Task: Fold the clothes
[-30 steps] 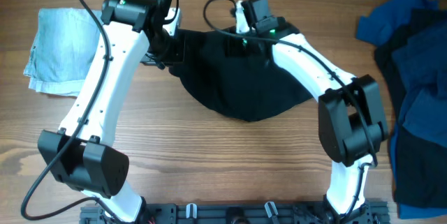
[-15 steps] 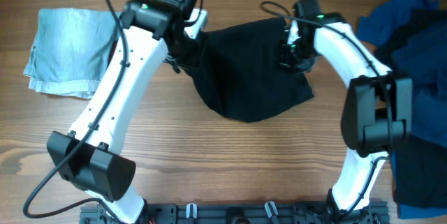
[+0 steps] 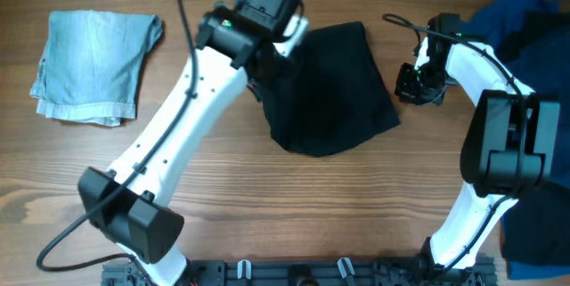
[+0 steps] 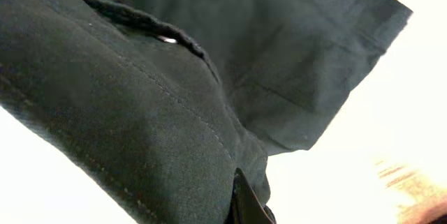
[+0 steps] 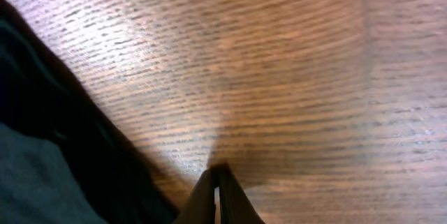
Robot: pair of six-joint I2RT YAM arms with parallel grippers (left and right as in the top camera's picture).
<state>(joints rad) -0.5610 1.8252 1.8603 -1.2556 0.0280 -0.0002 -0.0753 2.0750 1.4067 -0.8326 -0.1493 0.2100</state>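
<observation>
The wooden table carries all garments. The plain matte black wide-legged shorts lie at the table's centre with their left side held up, the hem nearest the robot's base rounded and the far edge straight.

The left gripper sits at the far left corner of these shorts. It is clamped on the fabric, which bunches up over it in the left wrist view, leaving one dark fingertip exposed.

The right gripper hangs over bare wood just beside the shorts' right edge, fingers pressed together and holding nothing.

The folded pale blue denim shorts lie at far left. The heap of royal-blue and black garments lies at far right.
</observation>
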